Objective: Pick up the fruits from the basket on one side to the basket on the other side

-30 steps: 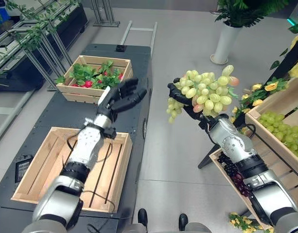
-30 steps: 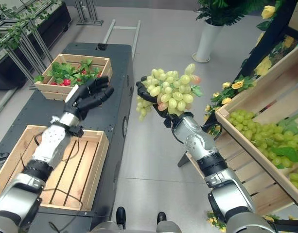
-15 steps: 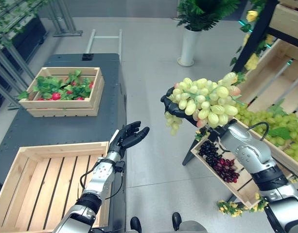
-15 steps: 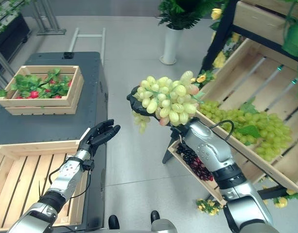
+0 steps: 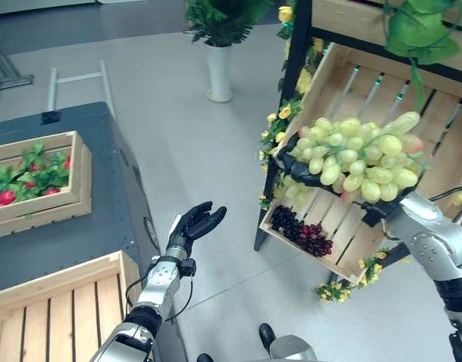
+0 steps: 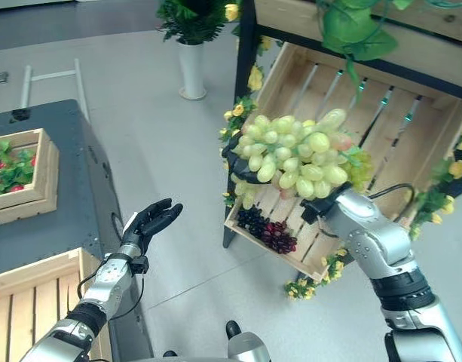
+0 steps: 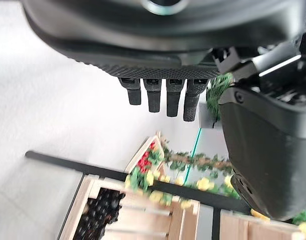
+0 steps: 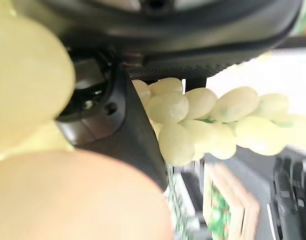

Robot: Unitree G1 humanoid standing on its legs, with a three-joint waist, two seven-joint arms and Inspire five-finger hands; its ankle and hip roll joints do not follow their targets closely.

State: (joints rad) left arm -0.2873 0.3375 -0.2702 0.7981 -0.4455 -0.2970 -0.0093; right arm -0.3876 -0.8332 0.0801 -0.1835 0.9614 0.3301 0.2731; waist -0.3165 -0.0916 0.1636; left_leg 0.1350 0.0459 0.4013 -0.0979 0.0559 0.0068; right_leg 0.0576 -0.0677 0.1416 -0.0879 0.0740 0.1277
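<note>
Nearest the robot, an empty slatted wooden crate point(image 5: 57, 302) is sitting on the dark desk point(image 5: 72, 241) at the lower left, and just past its corner the left robot hand point(image 5: 191, 226) is hanging over the floor with its fingers relaxed and spread, holding nothing. To the right, the right robot hand point(image 5: 306, 175) is cupping a large bunch of green grapes point(image 5: 359, 154) from below, its dark fingers curling around the underside of the cluster, so the fruit is riding in the air in front of the wooden display stand point(image 5: 351, 83), above the low crate of dark grapes point(image 5: 302, 235). Judging by this, the carrying step is under way: the bunch is lifted but not yet delivered, and the next move seems to call for swinging it across to the upper crate on the display stand and lowering it before letting the fingers loosen. The bunch itself is looking full and heavy, made of plump, pale yellow-green oval grapes with a pinkish one or two at the edges and a small green leaf, some strands dangling below the palm. Farther off, a crate of red fruit and green leaves point(image 5: 31, 177) is resting on the desk, and a potted plant in a white vase point(image 5: 219, 64) is standing on the floor beyond.
</note>
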